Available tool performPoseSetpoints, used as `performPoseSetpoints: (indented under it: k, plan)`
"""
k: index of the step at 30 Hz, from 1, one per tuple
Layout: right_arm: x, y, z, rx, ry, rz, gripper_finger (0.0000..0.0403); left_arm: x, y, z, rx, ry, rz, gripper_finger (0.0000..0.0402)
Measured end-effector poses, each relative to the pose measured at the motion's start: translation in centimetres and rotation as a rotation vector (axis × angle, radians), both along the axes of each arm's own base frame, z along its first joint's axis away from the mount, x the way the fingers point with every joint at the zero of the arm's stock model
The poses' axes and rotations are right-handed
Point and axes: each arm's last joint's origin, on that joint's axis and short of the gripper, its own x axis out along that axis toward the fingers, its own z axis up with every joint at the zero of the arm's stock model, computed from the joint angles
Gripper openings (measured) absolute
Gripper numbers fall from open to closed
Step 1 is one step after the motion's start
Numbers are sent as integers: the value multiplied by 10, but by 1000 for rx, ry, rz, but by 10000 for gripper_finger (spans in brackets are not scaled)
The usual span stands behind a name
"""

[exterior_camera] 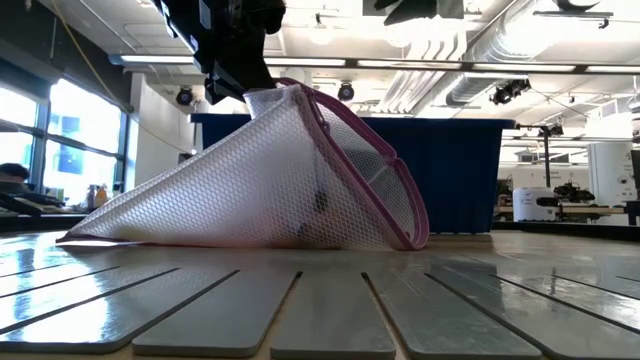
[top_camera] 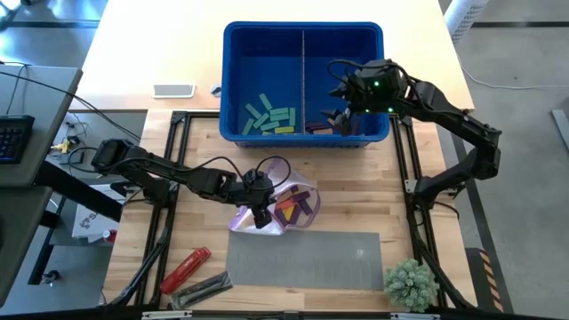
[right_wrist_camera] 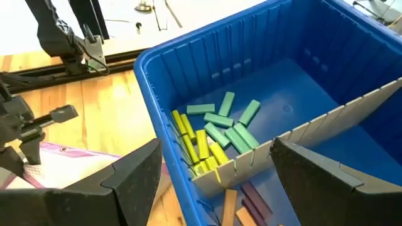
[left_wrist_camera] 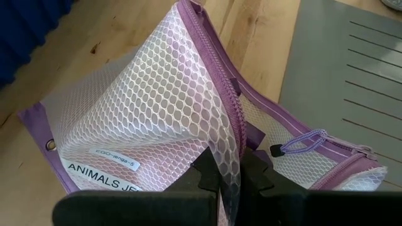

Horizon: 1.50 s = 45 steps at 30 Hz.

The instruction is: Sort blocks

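A white mesh bag with purple trim (top_camera: 271, 200) lies on the wooden table with orange, yellow and purple blocks (top_camera: 293, 206) inside it. My left gripper (top_camera: 260, 215) is shut on the bag's mesh; it also shows in the low view (exterior_camera: 243, 85). The blue bin (top_camera: 302, 36) holds teal and yellow-green blocks (top_camera: 269, 117) in its left compartment and purple and tan blocks (top_camera: 318, 129) in its right one. My right gripper (right_wrist_camera: 217, 182) hangs open and empty over the bin's near part, by the divider (right_wrist_camera: 326, 119). My left gripper pinches a raised fold of the bag's mesh (left_wrist_camera: 227, 157) between its two fingers, beside the zipper edge. The fingers come from above, pointing down. The held part is pulled up like a tent, while the bag's lower edge (exterior_camera: 200, 240) rests on the table.
A grey slatted mat (top_camera: 302, 258) lies near the table's front. A red cylindrical tool (top_camera: 185, 269) and a grey tool (top_camera: 200, 292) lie at the front left. A small green plant (top_camera: 411, 283) stands at the front right. A white flat object (top_camera: 173, 90) lies left of the bin.
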Motion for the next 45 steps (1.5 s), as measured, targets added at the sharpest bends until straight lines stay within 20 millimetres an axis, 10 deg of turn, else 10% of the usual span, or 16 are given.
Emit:
performPoseSetpoints:
  k: [45]
  plan:
    - [0, 5, -4, 90, 6, -39, 286, 0, 0, 0, 2, -2, 11, 0]
